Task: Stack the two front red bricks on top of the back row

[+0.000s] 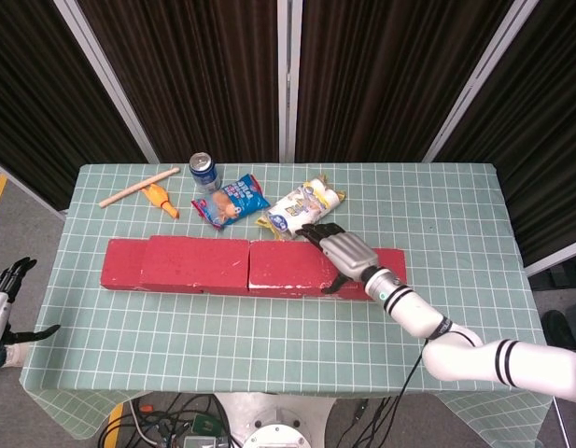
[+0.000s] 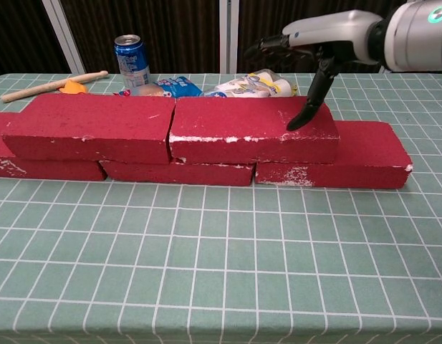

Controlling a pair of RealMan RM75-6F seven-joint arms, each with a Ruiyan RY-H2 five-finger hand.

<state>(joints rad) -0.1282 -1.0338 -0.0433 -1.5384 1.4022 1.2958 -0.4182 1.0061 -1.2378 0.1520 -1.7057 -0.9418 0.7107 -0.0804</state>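
Observation:
Two red bricks lie end to end on top of a lower row of red bricks. The left upper brick (image 2: 88,125) (image 1: 194,261) and the right upper brick (image 2: 249,129) (image 1: 283,264) meet at a seam. The lower row (image 2: 349,154) (image 1: 392,266) sticks out at both ends. My right hand (image 2: 314,46) (image 1: 344,250) hovers above the right upper brick's right end, fingers apart and holding nothing. Its thumb points down towards the brick's top. My left hand (image 1: 3,303) hangs off the table's left side with its fingers spread, holding nothing.
Behind the bricks stand a blue can (image 2: 132,57) (image 1: 203,171), a blue snack bag (image 1: 231,201) and a white snack bag (image 1: 306,207) (image 2: 253,84). A wooden stick (image 1: 138,187) and an orange toy (image 1: 160,199) lie at the back left. The table (image 2: 221,272) has a green checked cloth.

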